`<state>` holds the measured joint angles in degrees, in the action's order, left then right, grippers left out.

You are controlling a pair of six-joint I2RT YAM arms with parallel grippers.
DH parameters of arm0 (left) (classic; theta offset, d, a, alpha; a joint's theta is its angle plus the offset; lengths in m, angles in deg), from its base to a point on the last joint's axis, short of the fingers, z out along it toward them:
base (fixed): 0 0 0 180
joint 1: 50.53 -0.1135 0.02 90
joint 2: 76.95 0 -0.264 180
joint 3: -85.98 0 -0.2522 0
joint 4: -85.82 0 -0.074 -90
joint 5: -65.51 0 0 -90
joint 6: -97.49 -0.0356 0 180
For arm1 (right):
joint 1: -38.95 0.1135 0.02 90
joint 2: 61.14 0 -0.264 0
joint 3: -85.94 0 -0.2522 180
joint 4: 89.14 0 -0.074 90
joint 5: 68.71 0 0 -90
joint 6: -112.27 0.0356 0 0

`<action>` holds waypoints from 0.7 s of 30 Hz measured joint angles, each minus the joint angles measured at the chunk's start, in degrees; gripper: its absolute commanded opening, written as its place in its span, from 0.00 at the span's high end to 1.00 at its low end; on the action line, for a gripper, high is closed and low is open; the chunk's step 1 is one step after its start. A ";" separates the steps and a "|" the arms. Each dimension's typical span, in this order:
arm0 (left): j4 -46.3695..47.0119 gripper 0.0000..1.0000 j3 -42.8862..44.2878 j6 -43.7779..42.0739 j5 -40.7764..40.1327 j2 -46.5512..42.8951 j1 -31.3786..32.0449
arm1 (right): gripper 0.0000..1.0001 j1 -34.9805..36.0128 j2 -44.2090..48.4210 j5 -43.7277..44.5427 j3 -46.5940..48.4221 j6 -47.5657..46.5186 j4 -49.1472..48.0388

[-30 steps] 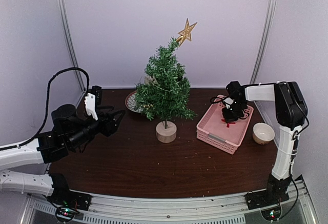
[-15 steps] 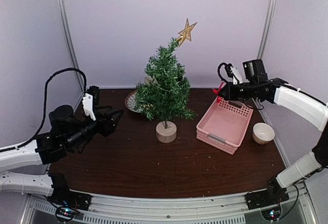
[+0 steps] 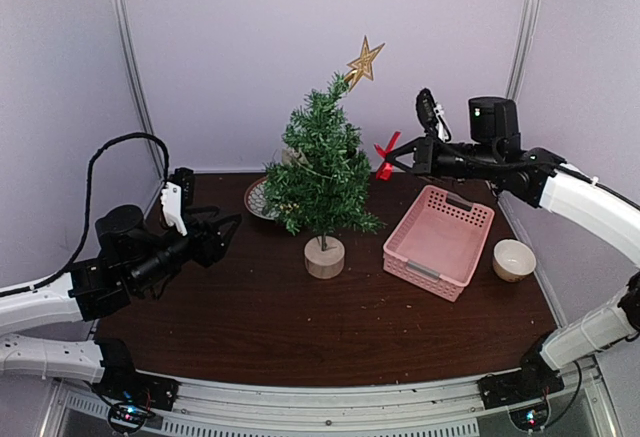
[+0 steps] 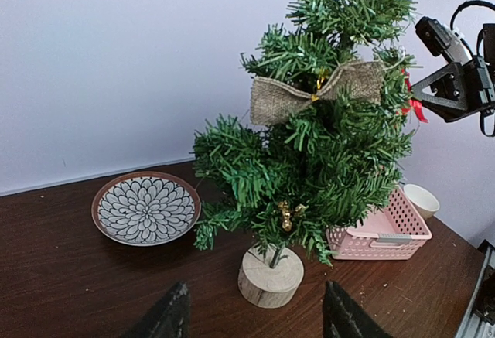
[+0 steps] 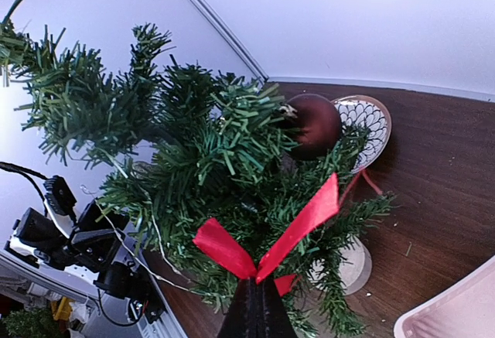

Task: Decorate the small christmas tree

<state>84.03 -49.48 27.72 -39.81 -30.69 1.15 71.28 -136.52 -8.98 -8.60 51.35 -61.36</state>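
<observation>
While my right gripper (image 5: 257, 290) holds a red ribbon bow (image 5: 263, 239) by its knot, jaws pressed together on it, the bow sits up in the air just beside the upper right branches of the small christmas tree (image 3: 322, 172). Can't tell if ribbon and needles are touching.

The tree stands upright approx mid-table, a bit toward the far side. It has dark green bristly branches, a thin trunk and a round pale wooden stump base (image 3: 324, 256) flat on the dark brown table (image 3: 300, 327). There's a gold star topper (image 3: 363, 60) at the tip, tilted to the right. A burlap bow (image 4: 317, 90) w/ a gold centre sits high on the left-facing side, and a dark red bauble (image 5: 313, 124) hangs among the far branches. A small gold trinket (image 4: 288, 216) hangs low, near the trunk.

My left gripper (image 4: 255, 319) is high above the table and well left of the tree, pointing at it, w/ jaws spread and nothing between them.

A patterned plate (image 4: 145, 207) lies far-left of the base. A pink basket (image 3: 440, 240) sits to the base's right, w/ a small pale bowl (image 3: 514, 259) just right of that.
</observation>
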 measured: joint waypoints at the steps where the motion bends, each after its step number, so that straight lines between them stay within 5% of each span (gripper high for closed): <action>1: 0.00 0.41 0.00 0.07 0.04 0.00 0.00 | 1.00 0.42 -0.31 -0.35 0.17 0.66 -0.48; 16: -0.02 0.41 0.00 0.13 0.13 0.00 0.00 | 0.96 5.29 -8.48 -2.67 5.46 1.11 1.18; 21: -0.04 0.41 0.00 0.13 0.11 0.00 0.00 | 0.82 5.29 -9.84 -2.38 6.47 1.09 1.42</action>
<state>83.98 -49.48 27.85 -39.70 -30.69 1.15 76.57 -146.35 -11.36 -2.13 52.44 -59.94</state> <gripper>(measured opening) 0.588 0.112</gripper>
